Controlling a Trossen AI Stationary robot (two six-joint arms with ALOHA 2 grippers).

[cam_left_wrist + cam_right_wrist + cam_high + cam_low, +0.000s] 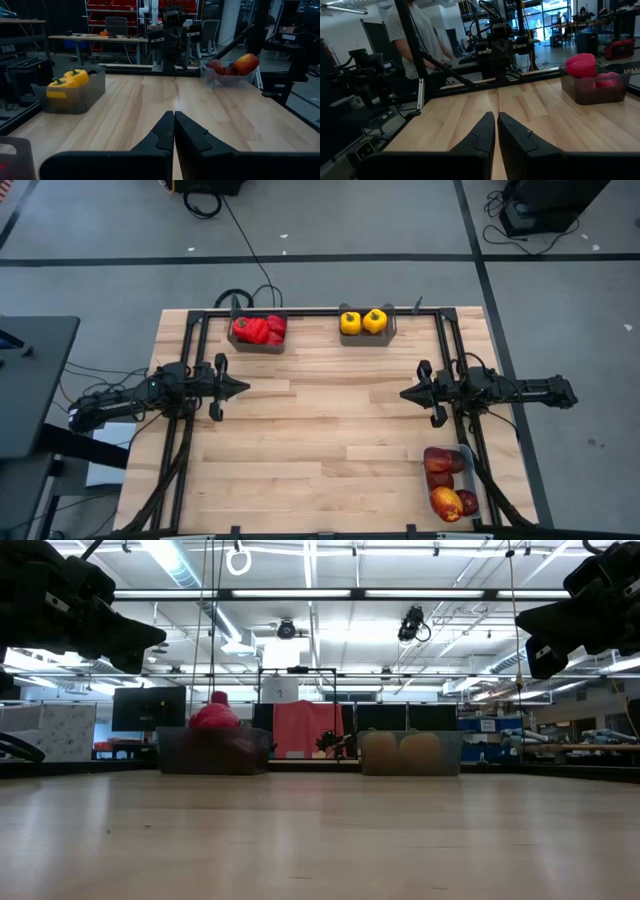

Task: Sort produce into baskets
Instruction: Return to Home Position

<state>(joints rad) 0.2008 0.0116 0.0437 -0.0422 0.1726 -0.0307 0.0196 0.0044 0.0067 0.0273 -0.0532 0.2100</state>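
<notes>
produce lies sorted on the table (320,430). red bell peppers (259,330) are heaped in the left dark bin (258,348) at the far edge. two yellow bell peppers (362,322) sit side by side in the second dark bin (392,330) along the same edge. apples (447,480) fill the clear tray (465,452) at the near right corner. the left tool (240,388) hangs above the left side of the table, pointing inward, its two fingers pressed together with nothing between them. the right tool (405,393) faces it from the right side, above bare wood, likewise closed and empty. the two tools are well apart, with the middle of the table between them. in the right wrist view a person (415,35) in a grey shirt stands beyond the table.
</notes>
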